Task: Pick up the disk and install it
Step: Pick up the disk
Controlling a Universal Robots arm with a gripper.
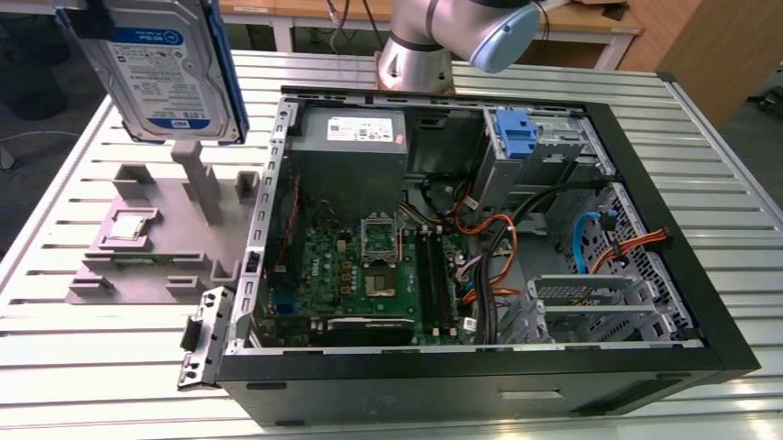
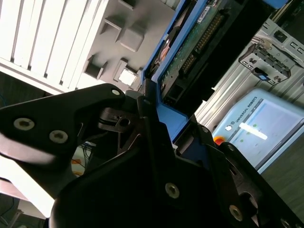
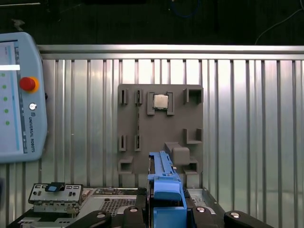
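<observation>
I see the end effector (image 2: 159,126) clamped on the disk (image 2: 199,38), its black fingers (image 2: 71,123) pressed against the blue carrier's edges in both wrist views. In the exterior view the disk (image 1: 165,73) hangs upright, label facing the camera, above the grey fixture (image 1: 159,247) on the slatted desk (image 1: 73,367). The open computer case (image 1: 490,367) lies to the exterior view's right, its side wall just beside the fixture. I have bare desk on the fixture's other sides.
</observation>
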